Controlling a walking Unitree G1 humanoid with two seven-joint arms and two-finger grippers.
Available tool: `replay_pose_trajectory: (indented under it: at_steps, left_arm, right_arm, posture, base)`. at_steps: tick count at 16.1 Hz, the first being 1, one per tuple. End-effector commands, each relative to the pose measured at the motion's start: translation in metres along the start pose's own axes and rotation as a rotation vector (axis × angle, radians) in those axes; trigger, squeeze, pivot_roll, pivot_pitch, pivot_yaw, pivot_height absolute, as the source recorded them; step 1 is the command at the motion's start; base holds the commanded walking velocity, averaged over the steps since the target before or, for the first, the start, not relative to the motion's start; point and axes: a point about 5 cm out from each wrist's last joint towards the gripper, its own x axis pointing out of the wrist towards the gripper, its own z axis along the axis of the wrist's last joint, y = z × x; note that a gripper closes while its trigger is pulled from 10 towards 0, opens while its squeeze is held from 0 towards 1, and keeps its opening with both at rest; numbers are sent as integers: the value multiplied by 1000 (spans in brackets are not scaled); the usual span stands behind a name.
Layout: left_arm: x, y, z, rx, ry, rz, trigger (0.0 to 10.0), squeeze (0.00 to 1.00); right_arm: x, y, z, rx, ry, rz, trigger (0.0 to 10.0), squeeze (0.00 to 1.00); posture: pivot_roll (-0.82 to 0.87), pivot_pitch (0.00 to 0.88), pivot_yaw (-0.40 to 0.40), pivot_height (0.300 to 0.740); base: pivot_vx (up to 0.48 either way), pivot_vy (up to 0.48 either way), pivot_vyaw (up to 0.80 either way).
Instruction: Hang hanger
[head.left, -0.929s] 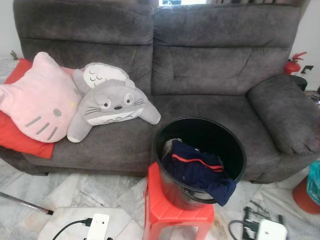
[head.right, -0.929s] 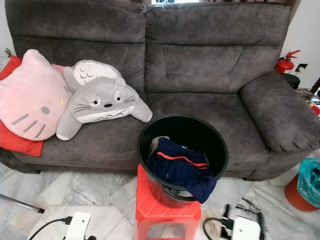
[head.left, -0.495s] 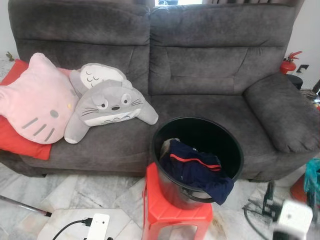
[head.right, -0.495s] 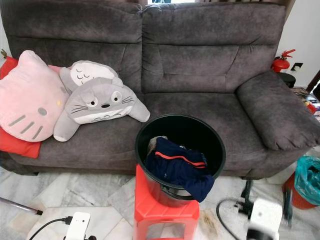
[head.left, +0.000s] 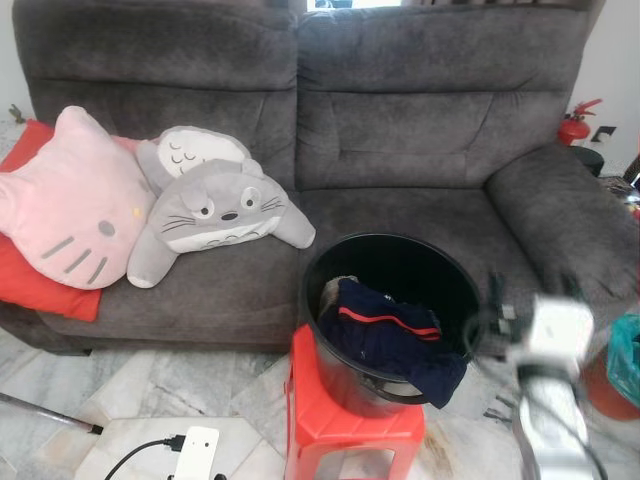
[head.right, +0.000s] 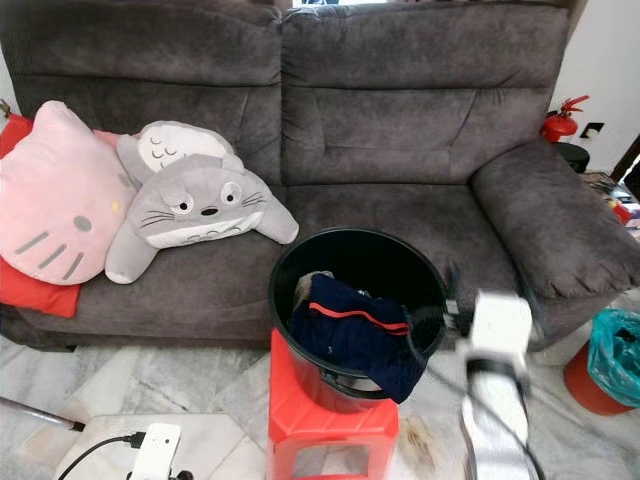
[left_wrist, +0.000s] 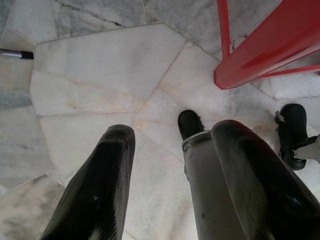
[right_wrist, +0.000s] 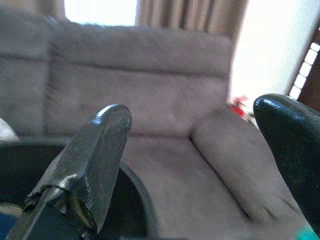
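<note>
A black bucket (head.left: 400, 243) stands on a red plastic stool (head.left: 340, 430) in front of a grey sofa (head.left: 400, 130). A navy garment with a red stripe (head.left: 385, 330) lies inside it and hangs over the near rim. My right arm (head.left: 548, 400) is raised, blurred, just right of the bucket. In the right wrist view my right gripper (right_wrist: 200, 150) is open and empty, level with the bucket's rim and facing the sofa. My left gripper (left_wrist: 177, 131) hangs low over the marble floor, open and empty, near a stool leg (left_wrist: 265, 50).
On the sofa's left lie a grey plush (head.left: 225, 215), a pink cat cushion (head.left: 70, 200) and a red cushion (head.left: 40, 285). A fire extinguisher (head.left: 578, 122) stands at the right, a teal bag (head.left: 628, 360) by the armrest. A white device with a cable (head.left: 195, 450) is part of my left gripper.
My right arm has risen from near the floor to beside the bucket's right rim. The camera has shifted slightly; the bucket and garment stay put.
</note>
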Motion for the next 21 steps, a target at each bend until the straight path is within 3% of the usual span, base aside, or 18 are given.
replay_pose_trajectory:
  at_steps: [1,3,5,15,21]
  left_arm:
    - [0,0,-3,5,15,-4,10000,0]
    - [0,0,-3,3,16,-4,10000,0]
    - [0,0,-4,-3,19,-4,10000,0]
    - [0,0,-4,-2,18,-12,10000,0]
    - [0,0,-4,-1,18,-14,10000,0]
  right_arm:
    - [6,6,7,28,-12,52,10000,0]
    - [14,26,18,89,-26,175,10000,0]
    - [12,42,23,114,-27,309,10000,0]
    - [7,41,17,109,23,342,10000,0]
    - [4,46,15,100,40,382,10000,0]
  posture:
    - [-163,0,-20,740]
    - [-158,0,-22,740]
    - [-153,0,-28,740]
    - [-157,0,-24,740]
    - [-156,0,-24,740]
  base:
    - [0,0,0]
    - [0,0,0]
    - [0,0,0]
    - [0,0,0]
    - [251,0,0]
